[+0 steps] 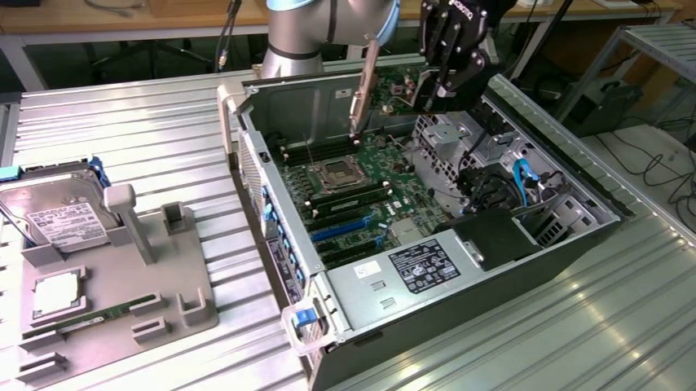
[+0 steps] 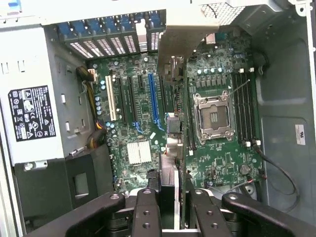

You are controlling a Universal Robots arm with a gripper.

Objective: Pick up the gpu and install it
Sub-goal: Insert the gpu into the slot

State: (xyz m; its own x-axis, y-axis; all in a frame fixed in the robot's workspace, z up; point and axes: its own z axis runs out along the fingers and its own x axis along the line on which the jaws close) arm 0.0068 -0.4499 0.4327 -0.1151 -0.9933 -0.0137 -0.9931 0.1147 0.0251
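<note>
One gpu (image 2: 185,39), edge-on between the fingers (image 2: 147,212), fan face hidden.

gpu (image 1: 366,85) above motherboard (image 1: 370,175) — edge-down, over open case (image 1: 490,309)

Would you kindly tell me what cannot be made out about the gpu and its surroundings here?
- The gpu's fan face: in the wrist view, the card held in the gripper shows edge-on.
- The slot beneath it: in the wrist view, the card covers that strip of the motherboard.
- The hard drive's label text: too small in the exterior view.
- The arm's upper part: cut off by the exterior view's top edge.
</note>
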